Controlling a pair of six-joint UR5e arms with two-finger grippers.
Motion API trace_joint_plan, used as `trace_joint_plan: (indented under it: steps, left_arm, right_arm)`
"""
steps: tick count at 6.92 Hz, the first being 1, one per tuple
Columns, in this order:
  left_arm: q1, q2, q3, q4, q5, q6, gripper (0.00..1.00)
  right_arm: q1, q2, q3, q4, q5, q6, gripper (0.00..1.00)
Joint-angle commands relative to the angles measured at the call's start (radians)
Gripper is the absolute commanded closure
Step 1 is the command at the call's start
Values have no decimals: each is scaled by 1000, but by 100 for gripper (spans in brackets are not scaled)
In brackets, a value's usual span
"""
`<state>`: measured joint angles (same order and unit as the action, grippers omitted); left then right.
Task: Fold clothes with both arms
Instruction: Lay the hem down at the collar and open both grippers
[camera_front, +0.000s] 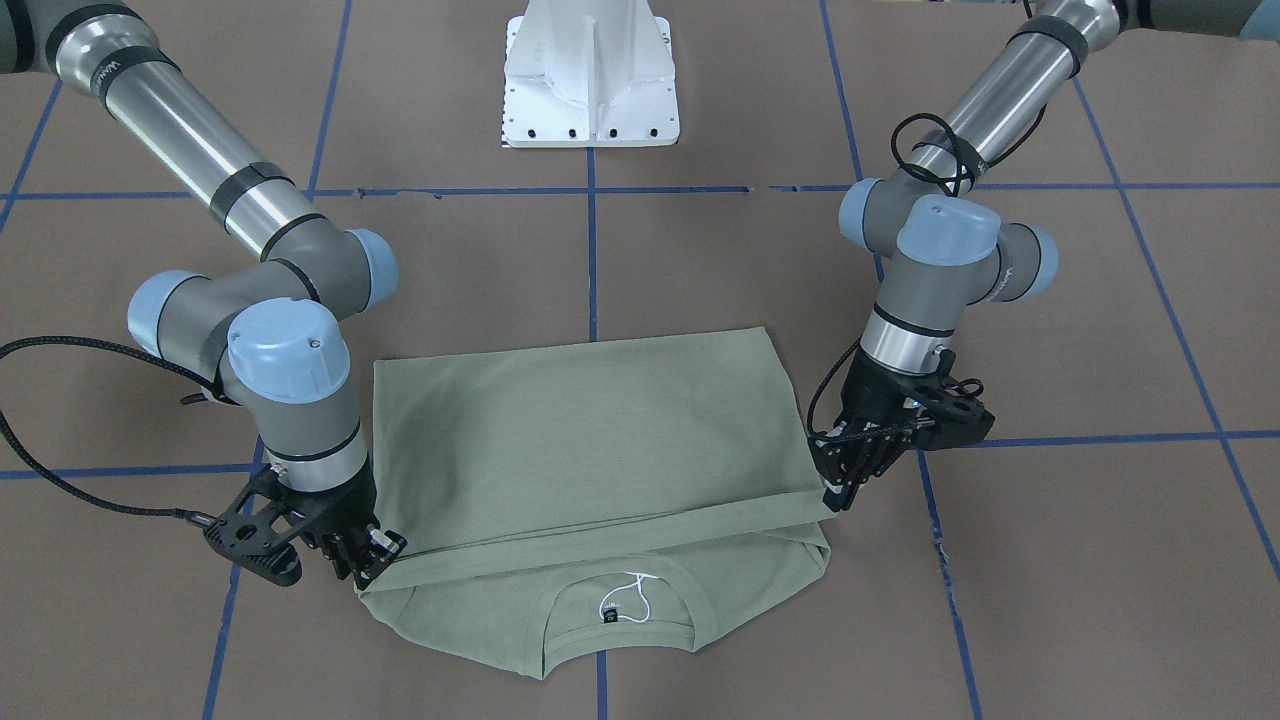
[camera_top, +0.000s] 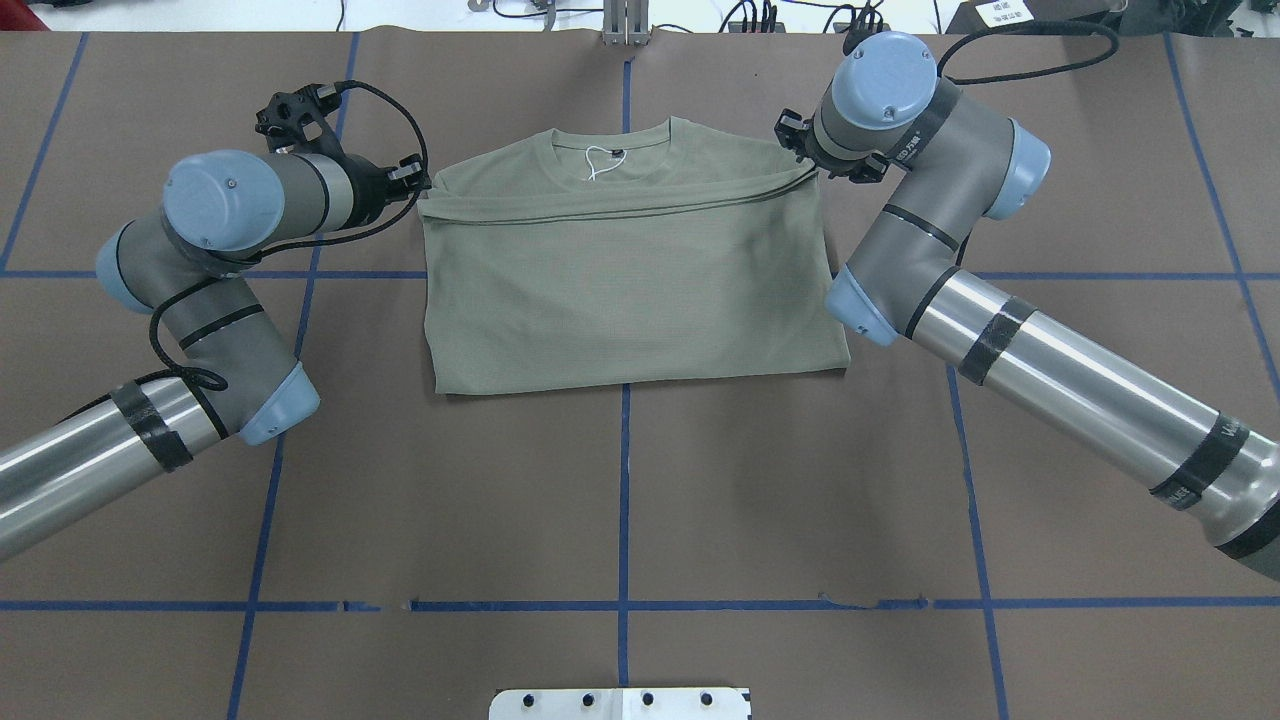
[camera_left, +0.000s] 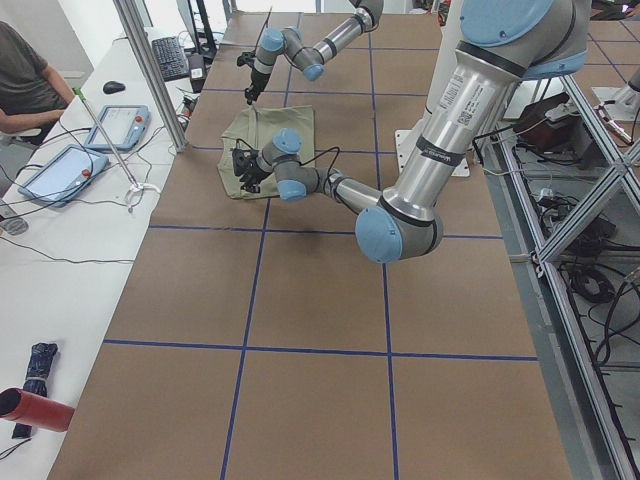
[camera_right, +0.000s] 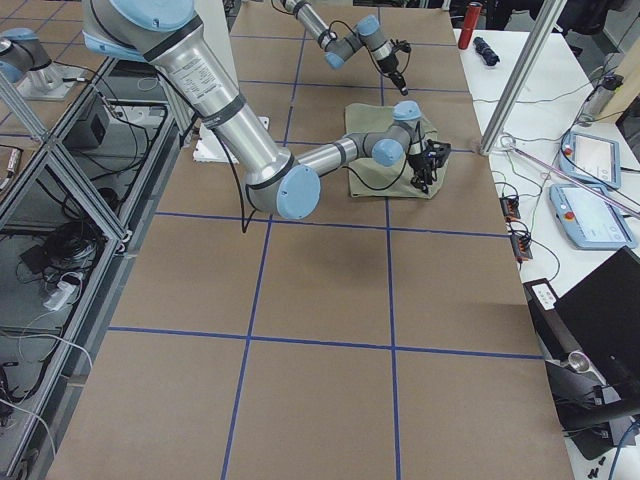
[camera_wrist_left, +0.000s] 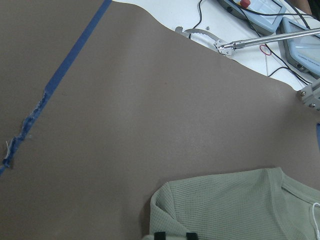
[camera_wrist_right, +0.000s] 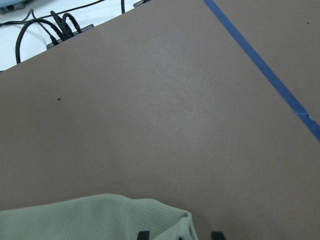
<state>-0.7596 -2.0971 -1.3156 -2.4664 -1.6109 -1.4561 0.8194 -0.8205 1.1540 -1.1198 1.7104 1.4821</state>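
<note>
Nearest the bottom of the front-facing frame lies the crew neck (camera_front: 620, 590) of my sage-green shirt (camera_front: 590, 430), with the black label (camera_front: 610, 614) and its white string loop (camera_front: 632, 590) showing. Just above the neck runs the hem edge (camera_front: 600, 535), brought up over the body and lying a little short of the neck. No sleeve sticks out at either side, so I judge the sleeves are tucked in and this halving fold is all but laid. What is left, I think, is to let go, square an edge that sits slightly askew in the overhead view, and perhaps fold once more.

My right claw (camera_front: 368, 560), at lower left of that frame, sits at one end of the hem edge. Its wrist view shows the fingertips (camera_wrist_right: 143, 235) well apart with the cloth corner between them, so it is not pinching. My left claw (camera_front: 840, 485), at the right, sits at the other end. Its fingertips (camera_wrist_left: 160, 236) stand closer together with cloth between, and I cannot tell whether they grip.

The shirt lies flat on the brown tabletop (camera_front: 1050, 330), which is marked into squares by blue tape lines (camera_front: 592, 260). Beyond it, at top centre, is my white pedestal (camera_front: 590, 80).

Farther out, the left side view shows a white bench (camera_left: 60, 270) along the frame's left edge. It carries tablets (camera_left: 60, 170), cables and a red cylinder (camera_left: 35, 408), and a person (camera_left: 25, 75) sits at upper left. An aluminium frame (camera_left: 585, 240) fills the right side.
</note>
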Motion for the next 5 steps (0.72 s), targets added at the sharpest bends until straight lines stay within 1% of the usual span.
trace_joint_plan:
  steps: [1, 2, 3, 5]
  left_arm:
    - [-1, 23, -10, -45, -6, 2, 45]
    - [-1, 23, -23, -45, -6, 0, 43]
    - [0, 37, -43, -45, -9, 0, 43]
    - [2, 52, -97, -43, -49, -3, 43]
  right_arm:
    - [7, -69, 161, -5, 85, 10, 35]
    - [-6, -168, 294, -2, 133, 29, 30]
    - [-63, -262, 399, 2, 133, 100, 29]
    - [-137, -394, 516, 2, 138, 171, 28]
